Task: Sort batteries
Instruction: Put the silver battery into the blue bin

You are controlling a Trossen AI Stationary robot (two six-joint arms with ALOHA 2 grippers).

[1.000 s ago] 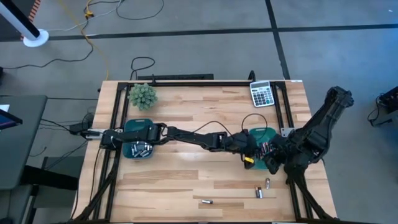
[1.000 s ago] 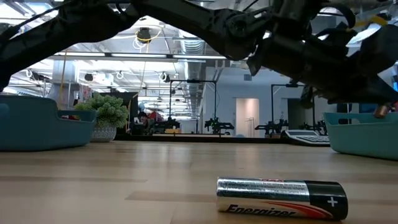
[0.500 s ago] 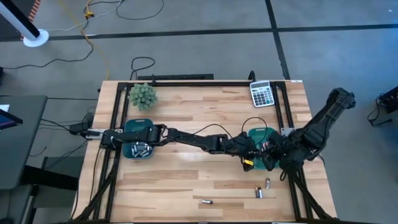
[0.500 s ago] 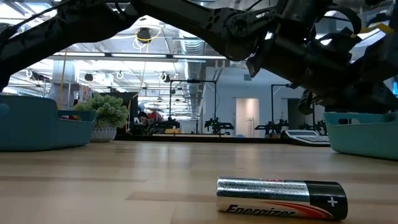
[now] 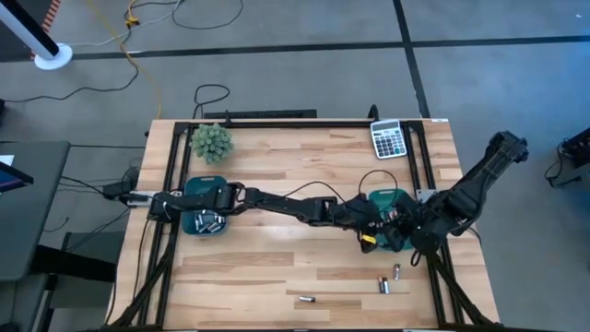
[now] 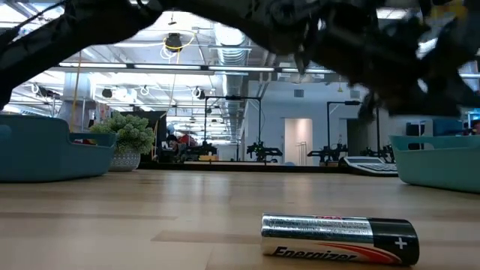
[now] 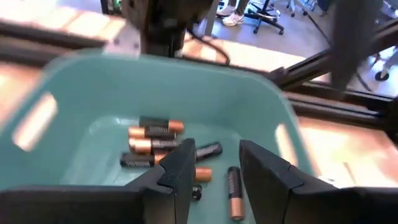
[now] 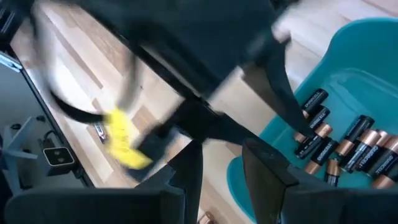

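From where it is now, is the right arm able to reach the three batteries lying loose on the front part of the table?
Probably yes. The right gripper hovers at the right teal bin, and the three loose batteries lie on bare wood just in front. Only the left gripper, crowding the same bin, sits close.

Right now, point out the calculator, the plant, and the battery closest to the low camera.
calculator point(image 5: 388, 139), high view, middle of its keypad.
plant point(image 5: 212, 142), high view, centre of the foliage.
battery point(image 6: 339, 238), low view, middle of its labelled side.
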